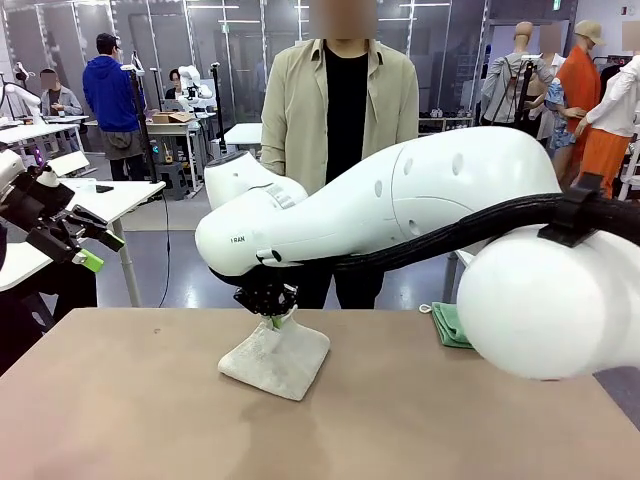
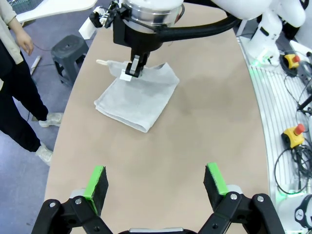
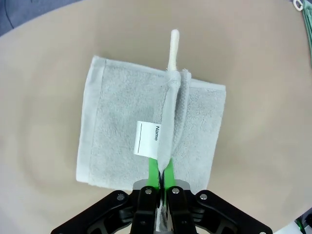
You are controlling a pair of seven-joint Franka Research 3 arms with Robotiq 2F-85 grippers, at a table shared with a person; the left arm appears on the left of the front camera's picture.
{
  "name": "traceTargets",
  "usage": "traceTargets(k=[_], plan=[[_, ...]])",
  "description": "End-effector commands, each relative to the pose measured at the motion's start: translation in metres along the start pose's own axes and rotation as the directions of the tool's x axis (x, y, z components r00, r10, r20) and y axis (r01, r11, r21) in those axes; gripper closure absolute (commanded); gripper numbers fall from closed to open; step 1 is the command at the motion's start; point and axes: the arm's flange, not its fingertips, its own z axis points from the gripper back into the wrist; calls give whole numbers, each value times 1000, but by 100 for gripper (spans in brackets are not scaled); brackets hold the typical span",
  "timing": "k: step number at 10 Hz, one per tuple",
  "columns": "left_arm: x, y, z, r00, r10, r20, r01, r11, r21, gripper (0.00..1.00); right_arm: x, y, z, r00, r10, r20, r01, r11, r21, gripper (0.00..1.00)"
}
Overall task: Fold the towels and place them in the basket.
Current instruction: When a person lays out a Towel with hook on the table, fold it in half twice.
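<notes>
The right gripper is pinched shut on the raised edge of the cream-white square terry-cloth towel; the cloth spreads toward twelve o'clock from it, mid-table. The left gripper stands spread and empty; the towel lies well apart at twelve o'clock, so the right arm is judged nearer.

Robotics lab, apparently. White work tables with seated people. Red emergency-stop buttons, cabling.

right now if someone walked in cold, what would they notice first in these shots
The right gripper, shut on an edge of the cream-white towel, pinches it up at the middle of the table, by a white "Name" tag. The left gripper hangs open above bare tabletop. A person stands at the far side, and a green towel lies near the table's far right edge.
</notes>
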Motion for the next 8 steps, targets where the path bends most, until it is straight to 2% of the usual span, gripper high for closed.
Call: traceTargets(k=[1,4,7,8], plan=[[1,-1,1,1000,-3,-4,3,1000,5,0,10,19,-5,996,-84,21,84,996,31,100],[1,-1,1,1000,-3,-4,3,1000,5,0,12,34,-15,992,-125,-16,126,990,61,100],[1,-1,1,1000,-3,-4,3,1000,5,0,14,41,-21,992,-127,-16,128,988,85,100],[1,-1,1,1000,-3,-4,3,1000,5,0,15,42,-23,991,-136,-13,137,985,110,92]])
